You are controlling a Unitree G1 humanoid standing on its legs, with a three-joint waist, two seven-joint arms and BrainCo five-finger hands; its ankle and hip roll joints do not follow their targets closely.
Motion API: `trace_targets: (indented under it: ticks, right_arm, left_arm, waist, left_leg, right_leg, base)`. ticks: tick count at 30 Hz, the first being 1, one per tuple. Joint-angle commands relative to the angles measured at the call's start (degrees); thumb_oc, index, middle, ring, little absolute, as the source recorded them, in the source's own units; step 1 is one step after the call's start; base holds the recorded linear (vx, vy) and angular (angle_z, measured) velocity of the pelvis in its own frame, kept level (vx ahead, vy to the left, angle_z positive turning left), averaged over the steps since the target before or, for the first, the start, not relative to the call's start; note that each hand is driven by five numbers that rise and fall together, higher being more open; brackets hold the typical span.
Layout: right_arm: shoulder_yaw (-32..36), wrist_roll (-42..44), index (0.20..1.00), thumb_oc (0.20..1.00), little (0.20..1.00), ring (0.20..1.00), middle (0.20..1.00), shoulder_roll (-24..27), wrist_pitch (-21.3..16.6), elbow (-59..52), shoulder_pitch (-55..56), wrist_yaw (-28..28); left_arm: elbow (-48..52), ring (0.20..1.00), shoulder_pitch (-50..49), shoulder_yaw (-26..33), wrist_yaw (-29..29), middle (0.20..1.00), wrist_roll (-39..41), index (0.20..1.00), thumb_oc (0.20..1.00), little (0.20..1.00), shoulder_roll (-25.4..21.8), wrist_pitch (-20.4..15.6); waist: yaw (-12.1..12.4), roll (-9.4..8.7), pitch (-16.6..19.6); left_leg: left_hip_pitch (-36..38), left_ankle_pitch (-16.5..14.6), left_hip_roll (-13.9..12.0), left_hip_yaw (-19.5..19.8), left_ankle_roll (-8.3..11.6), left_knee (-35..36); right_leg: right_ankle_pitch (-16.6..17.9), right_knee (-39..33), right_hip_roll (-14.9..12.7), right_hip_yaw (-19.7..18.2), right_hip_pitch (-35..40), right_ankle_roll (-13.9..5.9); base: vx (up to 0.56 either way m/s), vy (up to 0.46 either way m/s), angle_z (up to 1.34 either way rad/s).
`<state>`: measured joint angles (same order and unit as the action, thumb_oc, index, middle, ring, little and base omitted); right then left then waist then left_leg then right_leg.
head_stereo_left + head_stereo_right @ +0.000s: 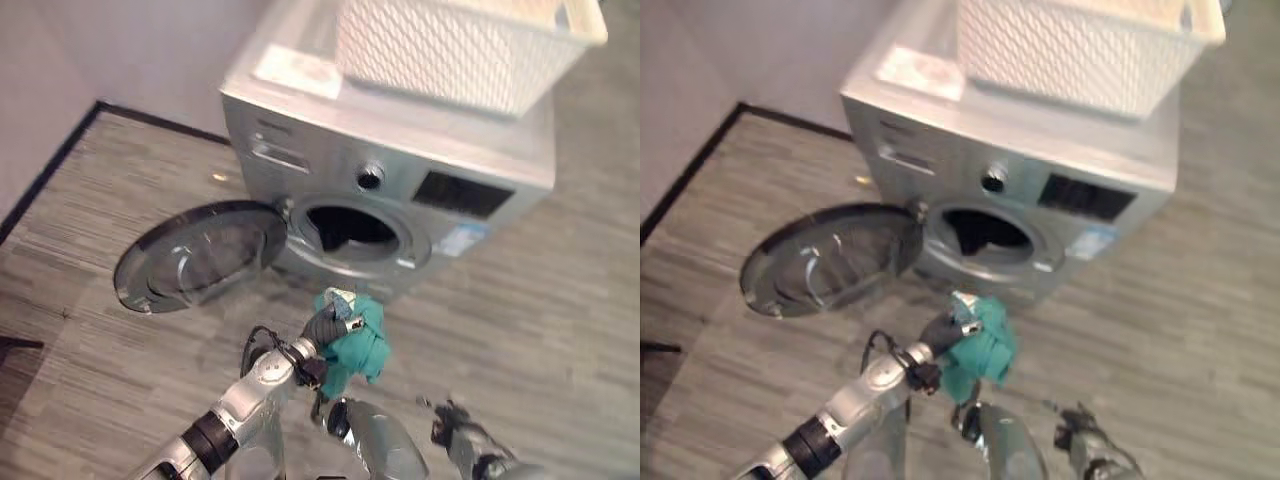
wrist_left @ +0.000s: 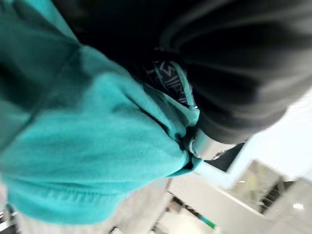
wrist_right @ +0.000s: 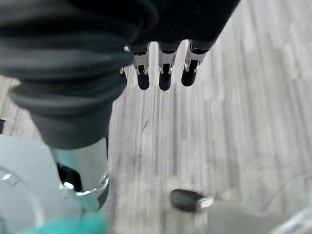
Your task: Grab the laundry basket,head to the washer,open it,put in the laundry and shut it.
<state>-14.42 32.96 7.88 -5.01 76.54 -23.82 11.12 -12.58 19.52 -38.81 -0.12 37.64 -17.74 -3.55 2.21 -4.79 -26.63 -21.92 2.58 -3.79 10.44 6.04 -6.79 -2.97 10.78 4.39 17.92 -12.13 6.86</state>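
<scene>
teal cloth (image 1: 358,338) hangs bunched from the left hand (image 1: 325,322), whose fingers are curled round it, just in front of the washer (image 1: 400,175) and below its round opening (image 1: 350,230). the washer's door (image 1: 200,255) is swung wide open to the left, low over the wooden floor (image 1: 560,330). a white basket (image 1: 460,45) sits on top of the washer. the right hand (image 3: 163,73) hangs well above the floor with its fingers relaxed and straight, holding nothing.

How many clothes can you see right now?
2: a teal garment bunched in the left hand, and something dark inside the washer drum. The basket may hide more.
</scene>
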Motion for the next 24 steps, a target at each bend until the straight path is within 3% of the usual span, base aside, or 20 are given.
trace_targets:
  ticks: [1, 2, 3, 6, 7, 18, 24]
  right_arm:
    - [-0.60, 1.65, 1.000, 1.000, 1.000, 1.000, 1.000, 1.79, -2.32, -3.49, 7.59, 0.12]
    - [-0.64, 1.66, 1.000, 1.000, 1.000, 1.000, 1.000, 1.82, -2.31, -3.52, 7.66, 0.12]
    - [-2.33, 0.52, 1.000, 1.000, 1.000, 1.000, 1.000, 1.09, -2.64, -11.81, 12.21, -0.27]
    - [-2.36, -0.45, 1.000, 1.000, 1.000, 1.000, 1.000, 2.25, -2.58, -16.22, 16.22, -1.33]
    - [-2.34, -0.99, 1.000, 1.000, 1.000, 1.000, 1.000, 2.79, -2.77, -17.02, 17.64, -1.63]
    - [-3.15, 3.14, 1.000, 1.000, 1.000, 1.000, 1.000, 0.19, -4.86, -13.48, 11.74, -0.76]
    - [-4.84, 4.86, 1.000, 1.000, 1.000, 1.000, 1.000, -0.15, -6.77, -17.75, 9.52, 0.29]
  left_arm:
    - [7.75, 0.200, -1.71, 2.56, 2.13, 0.200, -0.26, 0.200, 0.200, 0.200, 1.78, -5.50]
    - [7.76, 0.200, -1.77, 2.57, 2.12, 0.200, -0.27, 0.200, 0.200, 0.200, 1.81, -5.50]
    - [6.40, 0.200, -2.90, 6.20, 3.29, 0.200, 0.61, 0.200, 0.200, 0.200, 1.51, -6.59]
    - [3.90, 0.200, -2.29, 8.52, 4.75, 0.200, -0.05, 0.200, 0.200, 0.200, 1.69, -7.45]
    - [2.45, 0.200, -0.52, 9.46, 6.22, 0.200, -0.31, 0.200, 0.200, 0.200, 2.55, -8.50]
    - [-3.46, 0.200, 9.62, 11.05, 12.64, 0.200, 0.61, 0.200, 0.200, 0.200, 6.96, -12.48]
    - [-6.31, 0.200, 14.48, 13.45, 16.58, 0.200, 0.71, 0.200, 0.200, 0.200, 8.03, -14.43]
  waist:
    - [1.55, 2.93, 2.66]
    - [1.66, 2.92, 2.72]
    - [0.20, 2.43, 2.50]
    - [-1.06, 0.86, 3.32]
    - [-1.53, -0.65, 3.22]
    - [-0.99, -2.24, 0.05]
    - [-0.25, -4.71, -2.82]
  left_leg:
    - [-0.37, 3.89, -5.36, -1.84, -1.83, 7.36]
    - [-0.18, 4.06, -5.44, -2.00, -1.83, 7.69]
    - [0.71, 5.25, -6.32, -3.98, -1.76, 6.85]
    - [-0.45, 6.87, -6.60, -6.21, -1.66, 5.34]
    - [-1.47, 6.38, -5.43, -6.86, -1.61, 3.57]
    - [-9.05, 5.68, -3.60, -7.22, -2.31, -0.78]
    - [-12.95, 4.70, -3.35, -6.78, -2.83, -3.28]
  right_leg:
    - [-15.65, 12.85, -1.96, -2.59, 3.72, -4.80]
    - [-15.65, 12.92, -1.95, -2.72, 3.65, -4.80]
    - [-16.44, 15.59, -2.15, -5.45, 1.27, -5.24]
    - [-17.10, 16.78, -3.01, -6.69, -0.95, -4.83]
    - [-18.22, 17.50, -4.60, -7.08, -1.70, -4.80]
    - [-15.73, 14.31, -7.14, -4.59, -5.79, -6.08]
    - [-14.59, 14.26, -7.82, -2.70, -8.84, -6.70]
  base:
    - [0.13, 0.145, -0.84]
    - [0.06, 0.307, -0.90]
    - [0.08, 0.277, -0.96]
    - [0.10, 0.204, -0.48]
    - [0.16, 0.089, -0.83]
    - [0.04, 0.086, 0.01]
    - [-0.01, 0.041, 0.05]
